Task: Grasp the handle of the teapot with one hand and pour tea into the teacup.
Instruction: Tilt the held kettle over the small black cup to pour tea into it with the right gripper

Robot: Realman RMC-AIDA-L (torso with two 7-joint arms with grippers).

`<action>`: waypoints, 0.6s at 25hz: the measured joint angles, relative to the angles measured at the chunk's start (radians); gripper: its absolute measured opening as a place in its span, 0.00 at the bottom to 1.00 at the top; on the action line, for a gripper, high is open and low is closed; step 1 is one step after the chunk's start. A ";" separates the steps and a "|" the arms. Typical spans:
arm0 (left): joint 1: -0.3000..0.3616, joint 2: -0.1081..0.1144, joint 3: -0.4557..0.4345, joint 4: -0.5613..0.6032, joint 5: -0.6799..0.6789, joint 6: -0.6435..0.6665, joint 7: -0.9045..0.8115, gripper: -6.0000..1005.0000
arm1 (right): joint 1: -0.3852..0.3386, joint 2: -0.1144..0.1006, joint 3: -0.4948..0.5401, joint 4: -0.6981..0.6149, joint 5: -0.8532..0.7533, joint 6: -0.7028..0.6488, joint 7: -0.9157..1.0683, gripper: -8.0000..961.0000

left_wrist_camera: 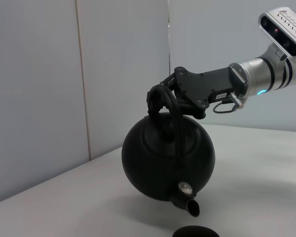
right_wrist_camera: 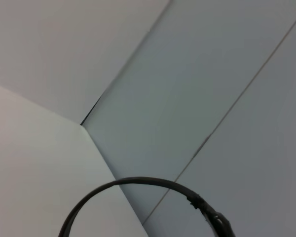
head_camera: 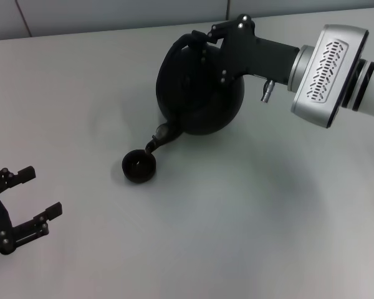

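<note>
The round matte-black teapot (head_camera: 199, 87) hangs above the table, tipped forward. Its short spout (head_camera: 158, 138) points down over the small dark teacup (head_camera: 139, 167). My right gripper (head_camera: 204, 38) reaches in from the right and is shut on the arched black handle (head_camera: 182, 42) at the top of the pot. The left wrist view shows the same from the side: the teapot (left_wrist_camera: 167, 158) hangs from the handle (left_wrist_camera: 171, 116) in the right gripper (left_wrist_camera: 162, 96), with the spout (left_wrist_camera: 190, 205) just above the teacup's rim (left_wrist_camera: 195, 231). My left gripper (head_camera: 43, 190) rests open at the lower left, holding nothing.
The pale grey table (head_camera: 249, 224) spreads out around the cup. A wall panel (head_camera: 112, 15) runs along its far edge. In the right wrist view only wall panels, part of the table and a thin dark arc (right_wrist_camera: 138, 181) show.
</note>
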 joint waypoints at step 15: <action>-0.003 0.000 -0.011 0.003 0.000 0.002 -0.010 0.78 | 0.017 0.001 -0.012 -0.013 0.003 -0.010 0.049 0.15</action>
